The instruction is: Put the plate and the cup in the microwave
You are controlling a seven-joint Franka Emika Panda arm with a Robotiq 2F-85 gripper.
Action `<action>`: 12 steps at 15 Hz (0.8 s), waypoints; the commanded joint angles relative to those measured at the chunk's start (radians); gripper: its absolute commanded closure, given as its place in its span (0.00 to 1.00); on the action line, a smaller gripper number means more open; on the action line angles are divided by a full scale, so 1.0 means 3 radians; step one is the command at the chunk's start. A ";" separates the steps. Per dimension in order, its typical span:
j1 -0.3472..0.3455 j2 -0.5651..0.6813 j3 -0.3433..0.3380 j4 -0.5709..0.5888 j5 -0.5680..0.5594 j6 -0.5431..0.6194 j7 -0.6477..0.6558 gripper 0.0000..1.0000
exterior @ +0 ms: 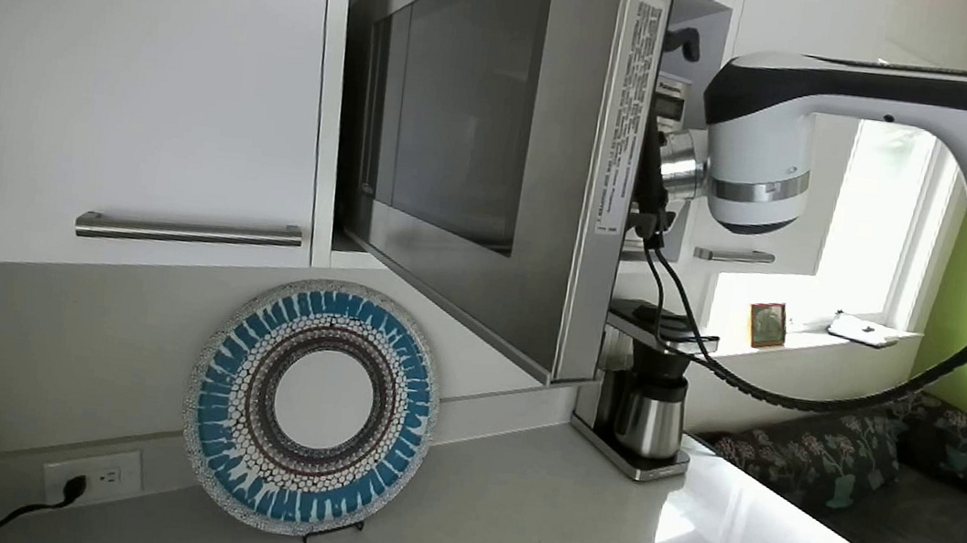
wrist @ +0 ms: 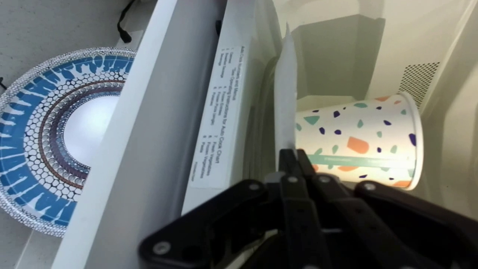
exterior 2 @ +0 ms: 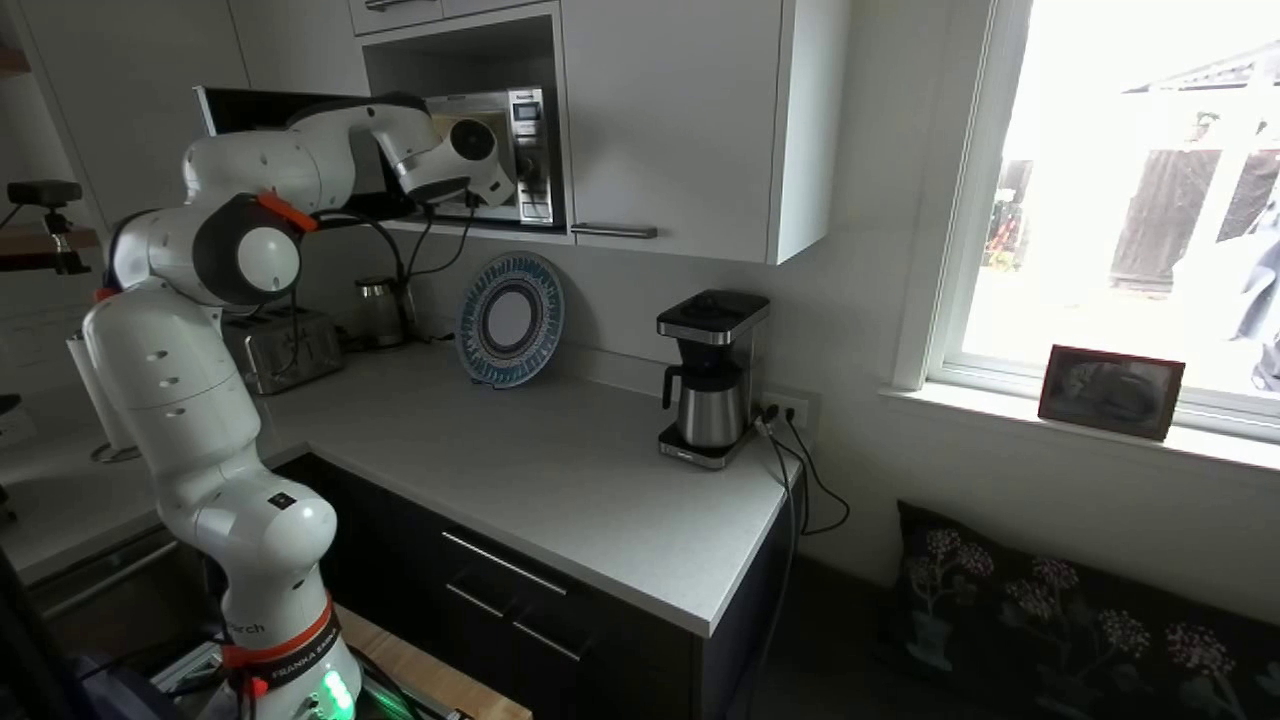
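Note:
In the wrist view, a white paper-like cup (wrist: pixel 358 138) with coloured flecks stands upright inside the lit microwave (wrist: pixel 209 164). Beneath it is a thin white plate (wrist: pixel 286 82), seen nearly edge-on, above the glass turntable. My gripper (wrist: pixel 297 157) has its fingers nearly together and appears shut on the near rim of this plate; the fingers hide the exact contact. The microwave's control panel (exterior 2: pixel 530 150) shows in an exterior view, and its open door (exterior: pixel 465 122) hides my gripper in an exterior view. The cup and white plate are hidden in both exterior views.
A blue-patterned round plate (exterior: pixel 325 400) stands upright on the counter (exterior: pixel 527 517) below the microwave, also in the wrist view (wrist: pixel 41 149). A coffee maker (exterior 2: pixel 712 400) stands on the counter. A toaster (exterior 2: pixel 290 350) stands behind the arm. The open door juts out beside the arm.

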 commanded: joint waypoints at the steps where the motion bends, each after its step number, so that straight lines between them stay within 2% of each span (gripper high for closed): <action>1: 0.0048 0.0014 0.0021 -0.0023 -0.0193 0.0147 0.0239 1.00; 12: 0.0100 0.0126 0.0053 0.0059 -0.0434 0.0404 0.0552 1.00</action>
